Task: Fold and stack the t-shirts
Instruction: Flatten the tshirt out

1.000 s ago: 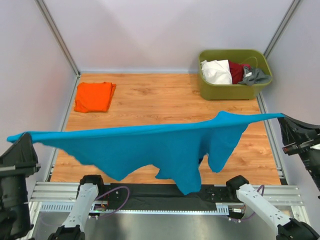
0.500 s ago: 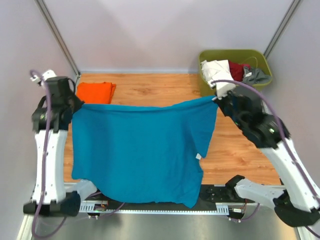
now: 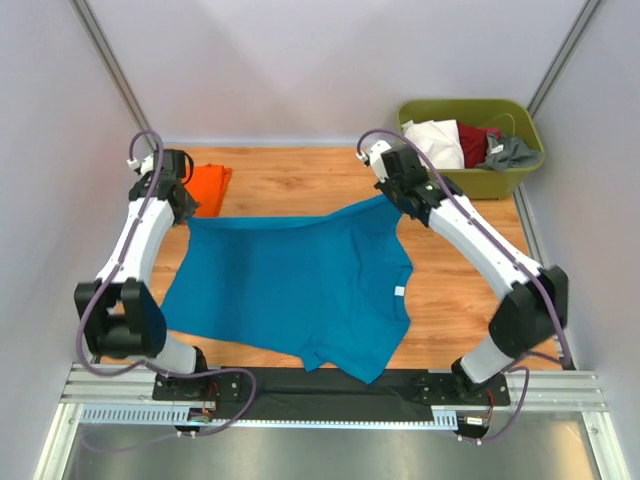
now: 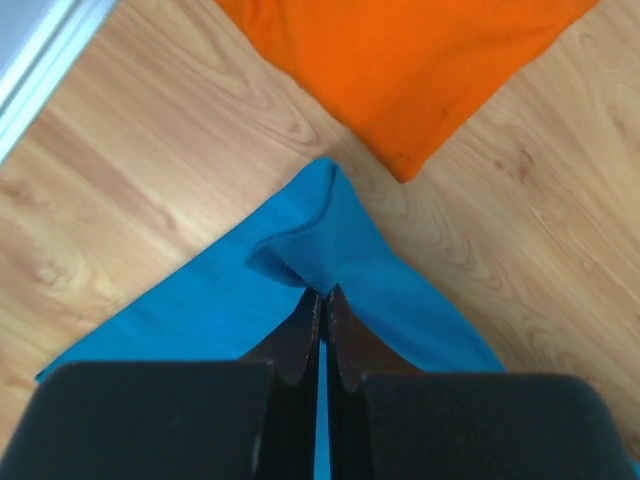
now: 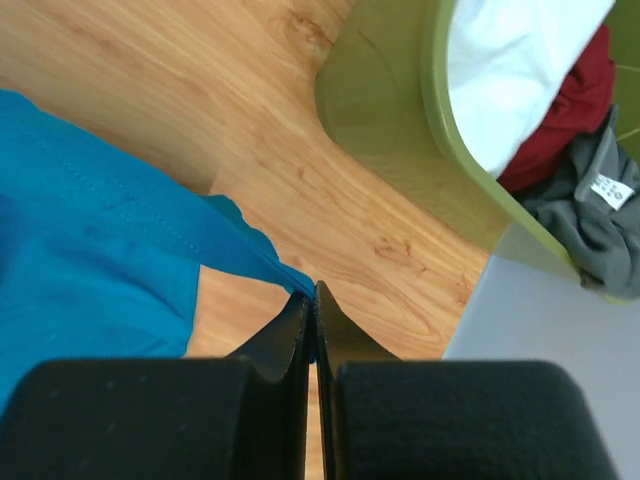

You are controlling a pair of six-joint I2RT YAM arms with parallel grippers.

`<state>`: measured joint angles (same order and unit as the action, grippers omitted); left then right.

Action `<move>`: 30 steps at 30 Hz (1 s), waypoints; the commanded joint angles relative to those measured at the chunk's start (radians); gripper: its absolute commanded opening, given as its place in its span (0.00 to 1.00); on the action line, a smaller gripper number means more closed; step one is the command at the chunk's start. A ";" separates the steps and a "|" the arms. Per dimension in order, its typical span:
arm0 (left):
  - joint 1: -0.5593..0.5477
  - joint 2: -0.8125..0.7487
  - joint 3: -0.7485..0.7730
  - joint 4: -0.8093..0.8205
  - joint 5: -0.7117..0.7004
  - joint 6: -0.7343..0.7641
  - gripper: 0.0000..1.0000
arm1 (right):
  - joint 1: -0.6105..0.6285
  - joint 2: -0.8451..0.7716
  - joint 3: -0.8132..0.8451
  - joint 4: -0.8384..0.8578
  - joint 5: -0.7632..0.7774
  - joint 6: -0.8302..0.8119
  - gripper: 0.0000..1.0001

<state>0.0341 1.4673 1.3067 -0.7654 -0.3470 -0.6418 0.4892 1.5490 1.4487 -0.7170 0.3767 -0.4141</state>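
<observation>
Two points on the far edge of the teal-blue t-shirt (image 3: 300, 290) are pinched, one in each end effector. That is why it lies spread across the middle of the desk (image 3: 290, 175), with its near part reaching the desk's near edge. Your left end effector (image 4: 322, 296) is closed tight on a bunched corner, just beside the folded orange t-shirt (image 4: 400, 60) at the far left. Your right end effector (image 5: 312, 292) is clamped on the opposite corner, near the olive-green tub (image 5: 380, 110) of white, red and grey clothes. Pulling both ends apart likely flattens the cloth for a clean fold. The orange shirt looks like the base of your stack, so the teal one probably goes on top once it is folded.
</observation>
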 commanded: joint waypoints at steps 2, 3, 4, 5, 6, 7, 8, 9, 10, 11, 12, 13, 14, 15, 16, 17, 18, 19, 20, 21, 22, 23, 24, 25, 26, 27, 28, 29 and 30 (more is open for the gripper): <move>0.020 0.142 0.081 0.133 0.032 -0.010 0.00 | -0.023 0.190 0.154 0.113 0.082 -0.048 0.00; 0.023 0.165 0.113 0.138 0.032 -0.010 0.00 | -0.034 0.216 0.203 0.126 0.088 -0.051 0.00; 0.024 0.209 0.130 0.138 0.034 -0.012 0.00 | -0.040 0.239 0.226 0.132 0.091 -0.054 0.00; 0.026 0.228 0.146 0.137 0.037 -0.016 0.00 | -0.046 0.282 0.252 0.139 0.091 -0.063 0.00; 0.033 0.246 0.175 0.136 0.040 -0.019 0.00 | -0.055 0.305 0.275 0.151 0.096 -0.066 0.00; 0.036 0.280 0.189 0.135 0.043 -0.022 0.00 | -0.058 0.325 0.321 0.155 0.097 -0.071 0.00; 0.041 0.295 0.200 0.138 0.057 -0.025 0.00 | -0.064 0.367 0.341 0.160 0.102 -0.075 0.00; 0.049 0.309 0.213 0.153 0.065 -0.027 0.00 | -0.072 0.385 0.360 0.174 0.100 -0.078 0.00; 0.050 0.330 0.221 0.162 0.083 -0.024 0.00 | -0.075 0.404 0.396 0.182 0.100 -0.081 0.00; 0.053 0.340 0.227 0.178 0.088 -0.022 0.00 | -0.084 0.439 0.412 0.182 0.102 -0.083 0.00; 0.058 0.349 0.242 0.187 0.092 -0.013 0.00 | -0.087 0.454 0.429 0.195 0.106 -0.084 0.00; 0.059 0.366 0.252 0.193 0.101 -0.007 0.00 | -0.093 0.468 0.450 0.205 0.113 -0.084 0.00; 0.058 0.376 0.264 0.202 0.102 0.001 0.00 | -0.100 0.493 0.466 0.206 0.114 -0.086 0.00; 0.059 0.387 0.293 0.201 0.103 0.011 0.00 | -0.104 0.506 0.478 0.214 0.113 -0.088 0.00; 0.058 0.413 0.311 0.195 0.105 0.013 0.00 | -0.107 0.514 0.487 0.220 0.114 -0.091 0.00; 0.058 0.427 0.328 0.181 0.106 0.017 0.00 | -0.107 0.532 0.504 0.226 0.105 -0.092 0.00; 0.058 0.439 0.362 0.175 0.108 0.019 0.00 | -0.107 0.539 0.506 0.244 0.102 -0.097 0.00; 0.059 0.461 0.373 0.169 0.108 0.021 0.00 | -0.107 0.546 0.510 0.255 0.100 -0.100 0.00; 0.058 0.471 0.385 0.164 0.108 0.022 0.00 | -0.107 0.562 0.513 0.263 0.096 -0.103 0.00; 0.059 0.479 0.397 0.167 0.108 0.022 0.00 | -0.106 0.571 0.522 0.284 0.099 -0.106 0.00; 0.058 0.491 0.404 0.169 0.108 0.024 0.00 | -0.106 0.582 0.527 0.297 0.106 -0.107 0.00; 0.058 0.498 0.419 0.175 0.108 0.025 0.00 | -0.107 0.598 0.544 0.312 0.125 -0.107 0.00; 0.058 0.507 0.431 0.175 0.109 0.030 0.00 | -0.107 0.606 0.550 0.323 0.136 -0.106 0.00; 0.058 0.510 0.443 0.175 0.111 0.033 0.00 | -0.107 0.609 0.555 0.333 0.143 -0.104 0.00; 0.059 0.511 0.471 0.179 0.112 0.042 0.00 | -0.110 0.609 0.561 0.347 0.162 -0.100 0.00; 0.059 0.510 0.485 0.181 0.112 0.050 0.00 | -0.110 0.606 0.579 0.372 0.169 -0.097 0.00; 0.059 0.507 0.499 0.186 0.117 0.057 0.00 | -0.113 0.603 0.596 0.381 0.172 -0.094 0.00; 0.059 0.502 0.532 0.186 0.117 0.070 0.00 | -0.116 0.593 0.614 0.390 0.179 -0.092 0.00; 0.059 0.486 0.549 0.186 0.117 0.074 0.00 | -0.115 0.585 0.651 0.395 0.180 -0.092 0.00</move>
<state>0.0864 1.9938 1.7638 -0.6189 -0.2256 -0.6132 0.3866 2.1708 1.9884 -0.4435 0.4984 -0.4988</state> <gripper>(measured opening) 0.007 0.007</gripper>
